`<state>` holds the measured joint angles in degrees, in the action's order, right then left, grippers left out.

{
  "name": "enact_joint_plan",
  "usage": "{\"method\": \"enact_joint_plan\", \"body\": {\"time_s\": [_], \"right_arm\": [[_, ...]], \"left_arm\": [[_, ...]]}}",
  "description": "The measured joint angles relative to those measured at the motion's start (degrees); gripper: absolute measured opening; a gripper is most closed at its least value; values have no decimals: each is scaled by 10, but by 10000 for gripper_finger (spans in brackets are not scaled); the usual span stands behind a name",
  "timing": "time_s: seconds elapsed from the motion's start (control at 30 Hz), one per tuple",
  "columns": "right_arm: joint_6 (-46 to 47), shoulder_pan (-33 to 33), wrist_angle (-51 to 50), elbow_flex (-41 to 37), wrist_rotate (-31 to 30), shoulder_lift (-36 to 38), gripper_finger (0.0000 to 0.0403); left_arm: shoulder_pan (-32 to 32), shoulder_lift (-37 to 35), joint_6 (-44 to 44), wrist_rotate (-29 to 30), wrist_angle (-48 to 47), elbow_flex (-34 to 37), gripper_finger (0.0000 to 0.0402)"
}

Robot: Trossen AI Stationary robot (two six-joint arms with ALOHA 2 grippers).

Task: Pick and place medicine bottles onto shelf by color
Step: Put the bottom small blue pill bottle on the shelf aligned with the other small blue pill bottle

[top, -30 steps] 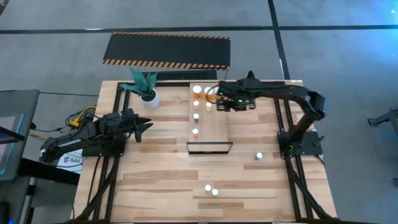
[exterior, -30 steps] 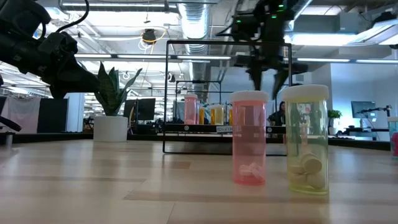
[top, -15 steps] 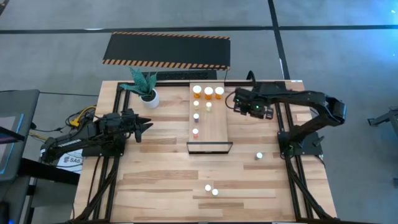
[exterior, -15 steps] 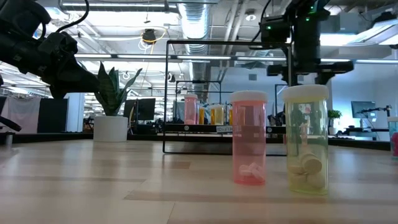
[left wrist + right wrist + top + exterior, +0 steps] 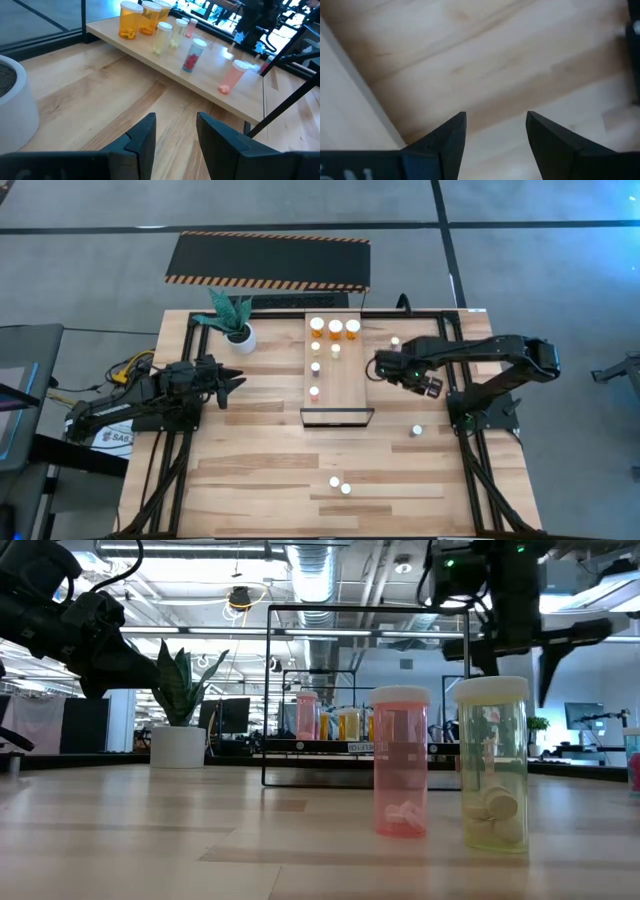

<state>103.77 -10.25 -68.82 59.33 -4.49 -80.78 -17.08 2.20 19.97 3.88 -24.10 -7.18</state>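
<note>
The shelf (image 5: 340, 385) lies mid-table. On its far end stand three orange medicine bottles (image 5: 335, 328), with smaller ones (image 5: 315, 367) in a row nearer. Loose bottles stand on the table: one (image 5: 395, 341) right of the shelf, one (image 5: 417, 430) nearer the right arm's base, and two (image 5: 340, 485) near the front edge. My right gripper (image 5: 392, 368) hangs open, pointing down over bare table just right of the shelf, with nothing between its fingers (image 5: 495, 132). My left gripper (image 5: 232, 380) waits open left of the shelf, facing the bottles (image 5: 175, 132).
A white pot with a green plant (image 5: 238, 330) stands at the far left of the table. A black mat with striped orange edges (image 5: 268, 260) lies beyond the far edge. Close to the low camera stand a pink bottle (image 5: 401, 762) and a yellowish bottle (image 5: 492, 765).
My right gripper has left the shelf's far end by the orange bottles, gone toward the table's right and near edges and a little down, and rolled about its pointing line. Three orange bottles stand uncovered on the shelf, and a loose bottle right of the shelf has come into sight.
</note>
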Motion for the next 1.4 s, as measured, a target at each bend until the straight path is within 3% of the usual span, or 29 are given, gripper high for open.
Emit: {"method": "enact_joint_plan", "body": {"time_s": [0.17, 0.4, 0.73, 1.17, 1.4], "right_arm": [[115, 65, 6, -49, 6, 30, 230], [277, 159, 60, -107, 61, 80, 235], [473, 291, 71, -115, 63, 58, 275], [505, 316, 103, -140, 55, 46, 388], [502, 307, 213, -211, 56, 70, 391]], "left_arm": [[0, 0, 0, 0, 0, 0, 128], [0, 0, 0, 0, 0, 0, 128], [0, 0, 0, 0, 0, 0, 128], [0, 0, 0, 0, 0, 0, 128], [0, 0, 0, 0, 0, 0, 128]]}}
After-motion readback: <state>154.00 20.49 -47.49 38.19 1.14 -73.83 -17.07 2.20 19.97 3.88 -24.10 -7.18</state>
